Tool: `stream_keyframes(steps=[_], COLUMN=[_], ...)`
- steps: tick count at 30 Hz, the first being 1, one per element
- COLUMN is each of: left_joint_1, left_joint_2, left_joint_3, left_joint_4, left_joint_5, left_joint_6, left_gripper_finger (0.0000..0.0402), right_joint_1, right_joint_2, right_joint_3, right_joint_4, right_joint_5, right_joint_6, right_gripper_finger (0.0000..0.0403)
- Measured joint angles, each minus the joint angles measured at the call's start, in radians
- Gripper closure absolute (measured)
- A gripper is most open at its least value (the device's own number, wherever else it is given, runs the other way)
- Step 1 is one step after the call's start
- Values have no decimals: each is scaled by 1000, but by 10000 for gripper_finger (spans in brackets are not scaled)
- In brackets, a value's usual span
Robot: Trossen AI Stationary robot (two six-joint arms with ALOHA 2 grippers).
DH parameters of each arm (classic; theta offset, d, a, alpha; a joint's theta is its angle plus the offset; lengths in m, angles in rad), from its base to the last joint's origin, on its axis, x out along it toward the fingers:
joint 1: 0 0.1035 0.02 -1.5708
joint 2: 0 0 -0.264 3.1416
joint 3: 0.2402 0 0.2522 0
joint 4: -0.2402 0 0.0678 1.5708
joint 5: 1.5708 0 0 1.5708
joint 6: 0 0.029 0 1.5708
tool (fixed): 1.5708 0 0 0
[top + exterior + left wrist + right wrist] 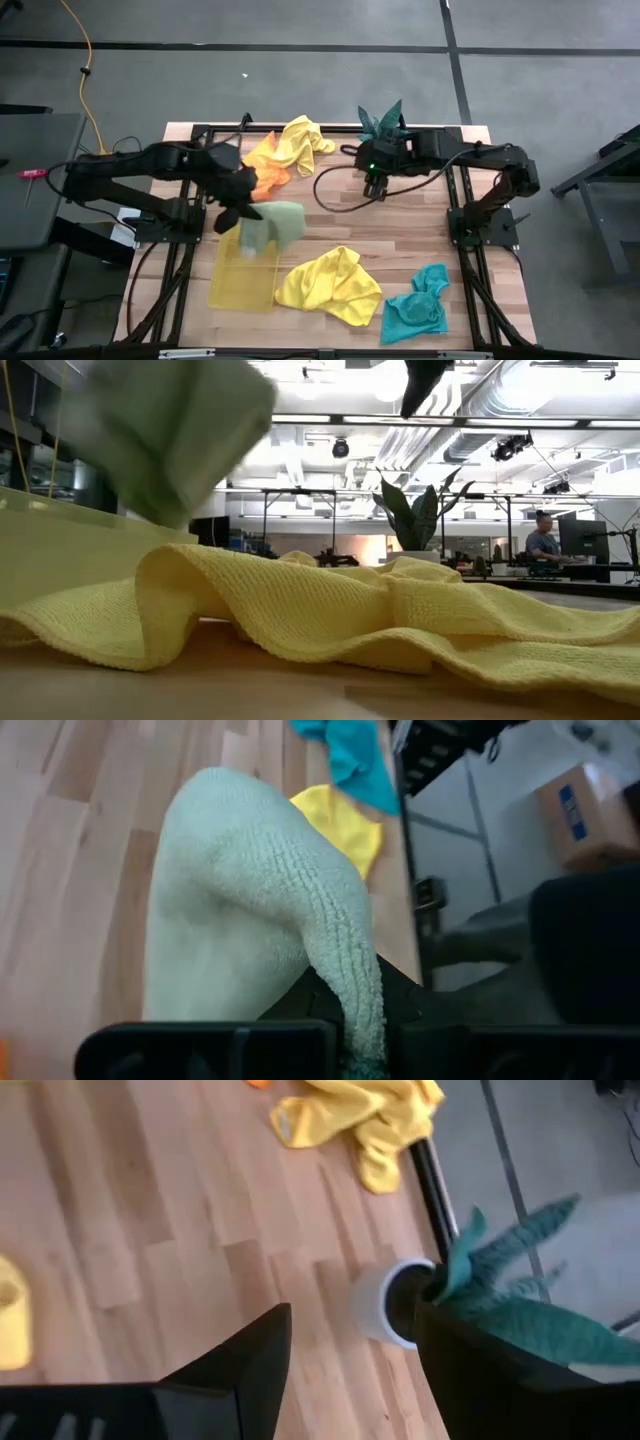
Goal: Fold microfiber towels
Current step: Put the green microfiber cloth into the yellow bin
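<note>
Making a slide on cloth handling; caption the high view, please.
Left end effector lifts the olive-green towel above the yellow tray; right end effector waits open.

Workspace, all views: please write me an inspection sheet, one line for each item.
Surface: wooden table, bare at its middle.
Job's things: green towel lifted over the tray; orange towel and yellow towel at the far edge; second yellow towel and teal towel at the near edge.
Clutter: yellow tray; potted plant.
Grippers: left gripper shut on the green towel; right gripper open, jaws empty.
Cables: yellow cable on the floor.
Surroundings: person at a screen.
</note>
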Motion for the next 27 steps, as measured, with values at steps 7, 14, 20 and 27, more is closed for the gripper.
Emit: stream_keyframes(steps=[7, 14, 20, 27], left_joint_1=[-107, -266, -418, -563], left_joint_2=[-10, -9, -24, -108], left_joint_3=[214, 209, 98, -123], left_joint_4=[-175, -293, -249, 98], left_joint_5=[-21, -81, -158, -151], left_joint_6=[-179, -297, -411, -709], left_gripper_finger=[401, 401, 401, 401], right_joint_1=[-58, -59, -59, -59], right_joint_2=[-129, -225, -265, -274], right_joint_3=[-198, -361, -442, -483], right_joint_4=[141, 259, 291, 340], right_joint_5=[-40, -88, -93, -98], right_joint_6=[40, 102, 143, 157], right_gripper_finger=[196, 196, 196, 197])
